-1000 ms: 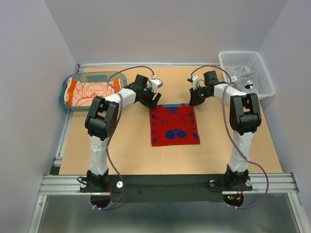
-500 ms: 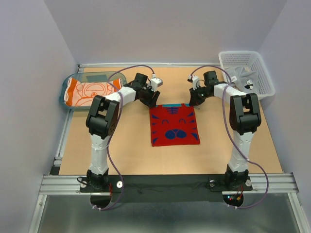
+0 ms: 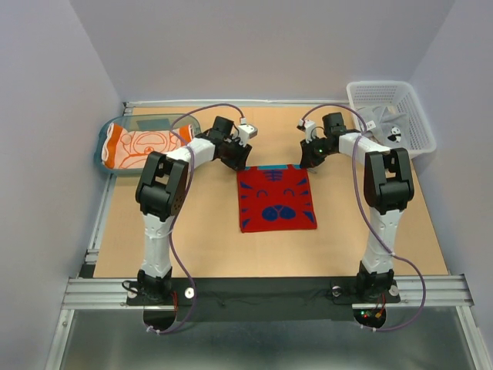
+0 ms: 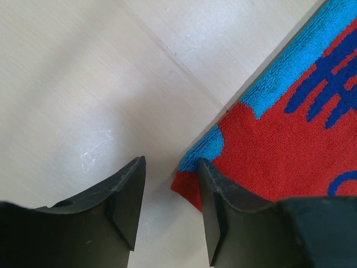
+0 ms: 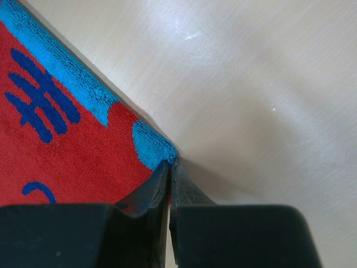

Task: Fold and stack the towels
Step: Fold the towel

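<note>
1. Location: the red towel (image 3: 277, 199) lies flat and spread out at the middle of the table (image 3: 192, 231), its blue-banded far edge towards the grippers. An orange towel (image 3: 142, 145) lies in the tray (image 3: 104, 158) at far left. A pale towel (image 3: 385, 123) lies crumpled in the basket (image 3: 408, 116) at far right.
2. Right gripper (image 5: 169, 167): clenched on the red towel's far right corner, fingers pressed together over the blue edging.
3. Left gripper (image 4: 170, 167): jaws apart and holding nothing. It sits at the far left corner, whose tip just reaches the gap beside one finger.
4. Handling, as judged: looped terry cloth, light, limp and not fragile. It will sag between the held points and drag on the table rather than slide freely.
5. Hold points, as judged: the two far corners, pinched well onto the hem. A shallow nip risks the thin edge pulling out when lifted.
6. Markings: woven blue stripes and curves only. No brand, label or legible writing is visible in any view.
</note>
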`<state>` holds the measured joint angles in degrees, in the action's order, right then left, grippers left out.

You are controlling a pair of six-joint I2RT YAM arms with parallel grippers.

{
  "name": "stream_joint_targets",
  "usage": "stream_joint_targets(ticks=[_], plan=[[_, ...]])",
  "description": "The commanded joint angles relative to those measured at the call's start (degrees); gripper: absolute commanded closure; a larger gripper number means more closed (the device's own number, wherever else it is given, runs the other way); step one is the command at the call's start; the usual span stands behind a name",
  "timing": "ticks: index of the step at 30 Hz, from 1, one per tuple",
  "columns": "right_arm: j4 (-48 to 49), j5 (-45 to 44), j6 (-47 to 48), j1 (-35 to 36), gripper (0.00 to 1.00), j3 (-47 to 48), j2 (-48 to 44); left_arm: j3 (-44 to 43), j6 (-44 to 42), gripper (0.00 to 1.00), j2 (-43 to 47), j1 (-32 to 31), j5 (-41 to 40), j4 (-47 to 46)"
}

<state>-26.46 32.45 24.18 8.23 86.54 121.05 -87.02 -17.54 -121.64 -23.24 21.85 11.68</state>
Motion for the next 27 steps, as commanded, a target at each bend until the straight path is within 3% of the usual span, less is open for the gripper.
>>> stream_joint_targets(ticks=[1, 13, 27], plan=[[-0.9, -1.6, 0.4, 0.1, 0.99, 0.7, -0.1, 3.2, 0.3, 0.48, 1.2, 0.0, -0.1, 7.8], [-0.9, -1.4, 0.2, 0.1, 1.00, 0.6, -0.2, 3.4, 0.0, 0.50, 1.1, 0.0, 0.0, 8.5], [-1.0, -1.5, 0.1, 0.0, 1.00, 1.9, 0.7, -0.6, -0.5, 0.68, -4.5, 1.0, 1.8, 11.1]])
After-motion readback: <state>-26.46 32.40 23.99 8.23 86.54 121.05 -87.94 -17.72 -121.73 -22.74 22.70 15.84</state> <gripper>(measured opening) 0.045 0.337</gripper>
